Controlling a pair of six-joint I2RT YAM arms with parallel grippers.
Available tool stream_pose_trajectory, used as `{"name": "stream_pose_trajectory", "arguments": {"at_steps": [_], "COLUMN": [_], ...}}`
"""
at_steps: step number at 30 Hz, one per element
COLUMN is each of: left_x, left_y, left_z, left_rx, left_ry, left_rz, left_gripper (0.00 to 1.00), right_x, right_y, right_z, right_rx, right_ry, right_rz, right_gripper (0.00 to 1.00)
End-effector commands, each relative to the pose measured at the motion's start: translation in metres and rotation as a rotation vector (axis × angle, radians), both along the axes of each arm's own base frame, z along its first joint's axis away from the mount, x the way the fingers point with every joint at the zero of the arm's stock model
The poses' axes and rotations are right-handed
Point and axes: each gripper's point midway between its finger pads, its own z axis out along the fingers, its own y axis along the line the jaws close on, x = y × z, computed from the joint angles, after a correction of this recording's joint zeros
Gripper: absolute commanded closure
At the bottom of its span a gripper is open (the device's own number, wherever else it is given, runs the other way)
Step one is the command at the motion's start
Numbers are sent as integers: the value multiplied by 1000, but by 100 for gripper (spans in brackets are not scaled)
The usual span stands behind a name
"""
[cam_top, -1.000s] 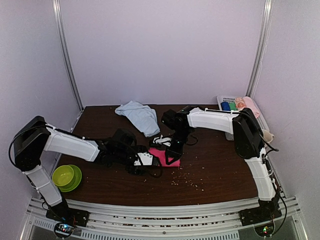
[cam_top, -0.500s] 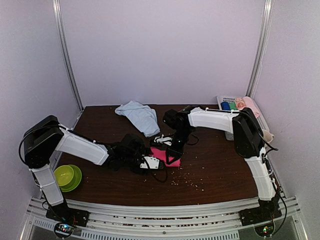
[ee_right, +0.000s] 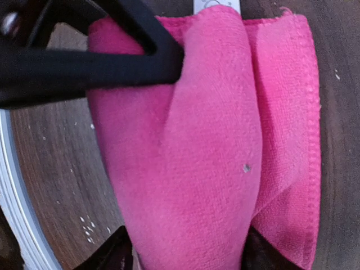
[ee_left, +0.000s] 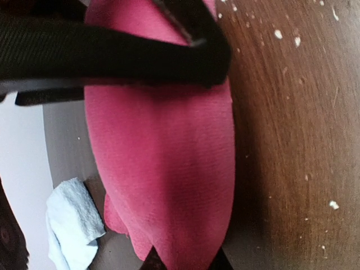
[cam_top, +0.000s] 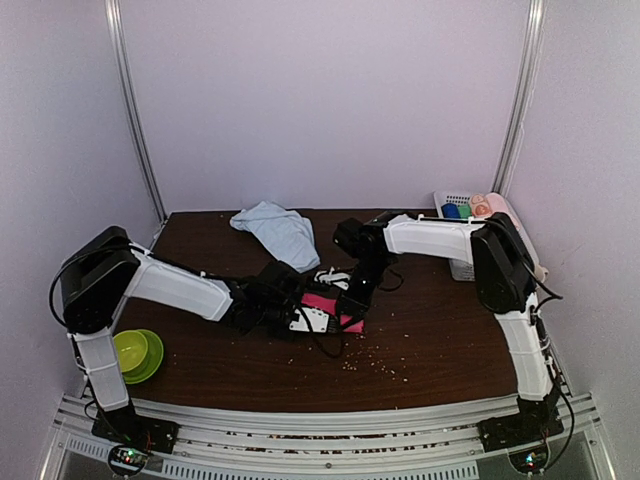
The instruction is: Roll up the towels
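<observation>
We see soft, even light from above in the top view: pale walls [cam_top: 320, 100] bright, the dark counter [cam_top: 440, 330] dim, faint shadows under the arms [cam_top: 180, 285]. Both wrist views are close and bright; black fingers [ee_right: 84, 67] blur, while the pink towel [ee_right: 214, 140] shows its weave sharply.

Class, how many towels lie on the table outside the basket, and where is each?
2. The pink towel lies in the middle; the blue towel lies crumpled at the back left. Others may be hidden.
</observation>
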Motion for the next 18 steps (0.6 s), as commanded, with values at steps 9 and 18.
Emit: {"name": "stream_pose_trajectory", "arguments": {"at_steps": [9,18], "left_x": [-33,-42], "left_y": [-10,-30], "left_z": [-26,-30], "left_rx": [10,-19], "left_ry": [469,705], "left_rz": [250,409], "left_gripper": [100,100], "right_x": [86,64], "right_y": [-133,-185], "right_z": [75,107], "right_rx": [42,192], "right_ry": [-370,-539], "right_rz": [-844,-1178], "right_gripper": [0,0]}}
